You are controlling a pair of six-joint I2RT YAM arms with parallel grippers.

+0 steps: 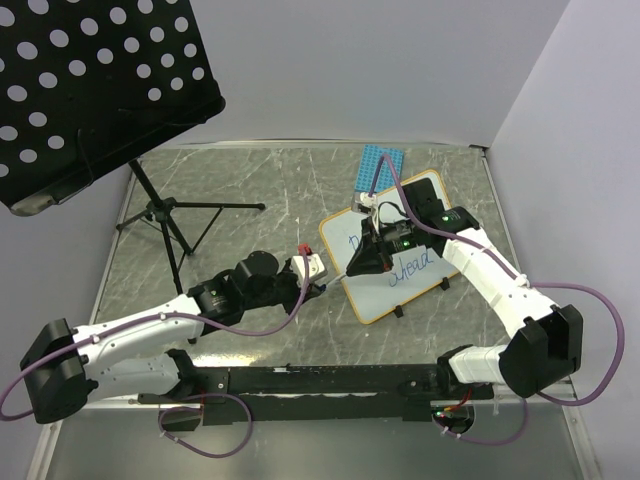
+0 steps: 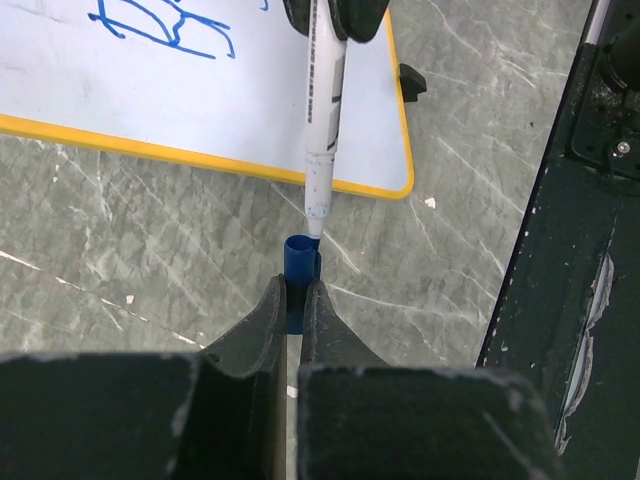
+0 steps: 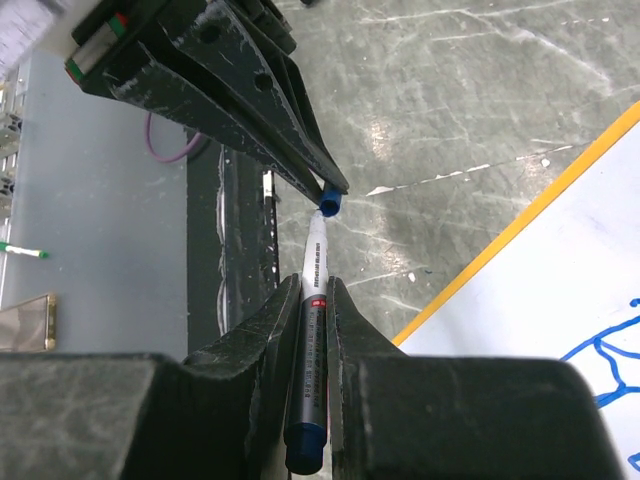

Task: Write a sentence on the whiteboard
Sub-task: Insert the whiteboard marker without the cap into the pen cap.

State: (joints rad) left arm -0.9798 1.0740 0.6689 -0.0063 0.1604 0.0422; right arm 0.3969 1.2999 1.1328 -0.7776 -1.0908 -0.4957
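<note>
The whiteboard [image 1: 432, 192] lies flat at the right of the table, yellow-rimmed. The sentence [image 1: 410, 265] is on it in blue cursive; part of it shows in the left wrist view [image 2: 165, 25] and the right wrist view [image 3: 605, 360]. My right gripper [image 3: 316, 285] is shut on the marker [image 3: 312, 340], off the board's near-left edge [image 2: 200, 150]. My left gripper [image 2: 295, 285] is shut on the blue cap [image 2: 300, 258]. The marker's tip [image 2: 314, 225] sits right at the cap's open mouth [image 3: 330, 204], the two grippers facing each other [image 1: 335, 278].
A blue studded plate [image 1: 380, 168] lies beyond the whiteboard's far corner. A black perforated music stand [image 1: 100, 90] on a tripod [image 1: 165, 215] stands at the back left. The black base rail [image 2: 580, 250] runs along the near edge.
</note>
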